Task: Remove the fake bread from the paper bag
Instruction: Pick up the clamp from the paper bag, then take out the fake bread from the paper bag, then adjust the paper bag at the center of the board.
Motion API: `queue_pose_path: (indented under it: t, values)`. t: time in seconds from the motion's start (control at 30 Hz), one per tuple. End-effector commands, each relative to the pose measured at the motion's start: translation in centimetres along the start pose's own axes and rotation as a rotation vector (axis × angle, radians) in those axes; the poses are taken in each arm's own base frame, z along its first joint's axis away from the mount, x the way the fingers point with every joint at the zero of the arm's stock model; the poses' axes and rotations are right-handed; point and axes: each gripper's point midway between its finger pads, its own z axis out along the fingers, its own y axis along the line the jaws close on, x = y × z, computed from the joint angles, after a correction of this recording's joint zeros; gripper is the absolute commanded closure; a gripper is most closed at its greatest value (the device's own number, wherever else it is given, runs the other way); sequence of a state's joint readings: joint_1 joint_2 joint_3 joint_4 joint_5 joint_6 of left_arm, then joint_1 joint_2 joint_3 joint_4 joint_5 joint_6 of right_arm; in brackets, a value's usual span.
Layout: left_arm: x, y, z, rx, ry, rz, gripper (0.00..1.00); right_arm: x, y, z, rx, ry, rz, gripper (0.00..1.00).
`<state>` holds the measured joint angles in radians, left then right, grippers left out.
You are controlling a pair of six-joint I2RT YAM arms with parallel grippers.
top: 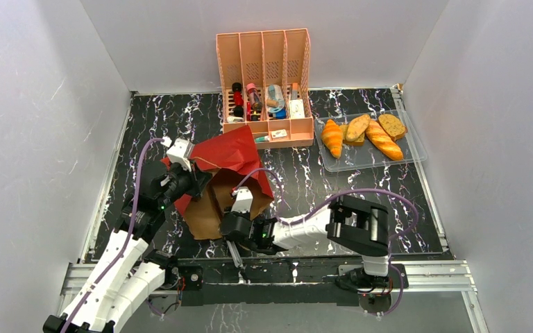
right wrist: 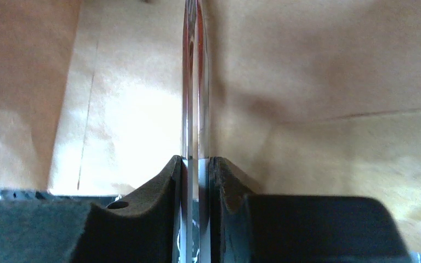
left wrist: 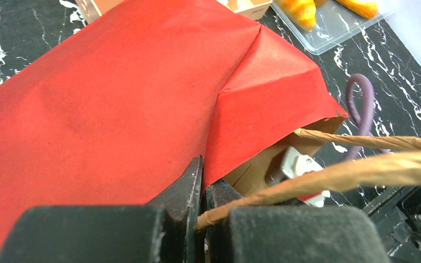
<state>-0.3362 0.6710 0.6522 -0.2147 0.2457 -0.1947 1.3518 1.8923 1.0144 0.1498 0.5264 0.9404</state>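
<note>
The paper bag (top: 225, 173), red outside and brown kraft inside, lies on its side left of centre. My left gripper (left wrist: 204, 186) is shut on the bag's rim, with a twisted paper handle (left wrist: 362, 167) running past its fingers; it also shows in the top view (top: 196, 182). My right gripper (right wrist: 198, 161) is inside the bag, shut on a pair of metal tongs (right wrist: 195, 82); only brown paper shows around it. The fake bread lies on the clear tray (top: 416, 149): a croissant (top: 332, 137), a baguette (top: 384, 141) and two toast slices (top: 357, 127).
A pink slotted organizer (top: 267, 87) with small bottles and boxes stands at the back centre. White walls close in the left, right and back. The right arm's forearm (top: 298, 232) lies low across the near table. A purple cable (top: 361, 194) loops above it.
</note>
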Motion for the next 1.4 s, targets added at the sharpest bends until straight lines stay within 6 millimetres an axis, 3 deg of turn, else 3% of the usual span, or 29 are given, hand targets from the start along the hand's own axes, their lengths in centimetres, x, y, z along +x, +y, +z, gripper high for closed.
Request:
queue_pose_path:
  t: [0.0, 0.17, 0.37, 0.53, 0.7, 1.37]
  values:
    - [-1.5, 0.9, -0.3, -0.071, -0.020, -0.015, 1.00, -0.8, 2.3, -2.6, -0.079, 0.013, 0.038, 1.00]
    - [-1.7, 0.7, -0.6, -0.066, -0.027, -0.022, 1.00, -0.2, 3.7, -3.1, -0.143, 0.056, -0.007, 0.97]
    - [-1.7, 0.7, -0.9, -0.072, -0.003, -0.009, 1.00, 1.3, 3.4, -4.5, -0.120, 0.103, -0.061, 0.90]
    - [-1.7, 0.5, -0.8, -0.065, -0.003, -0.023, 1.00, 1.9, 3.7, -5.2, -0.136, 0.110, -0.084, 0.78]
    - [-1.5, 0.4, -0.7, -0.060, 0.000, -0.037, 1.00, 1.6, 4.1, -4.1, -0.101, 0.088, -0.120, 0.70]
    - [-0.1, 0.3, -0.2, -0.039, 0.034, -0.051, 1.00, -1.0, 6.6, -2.3, -0.081, -0.013, -0.197, 0.62]
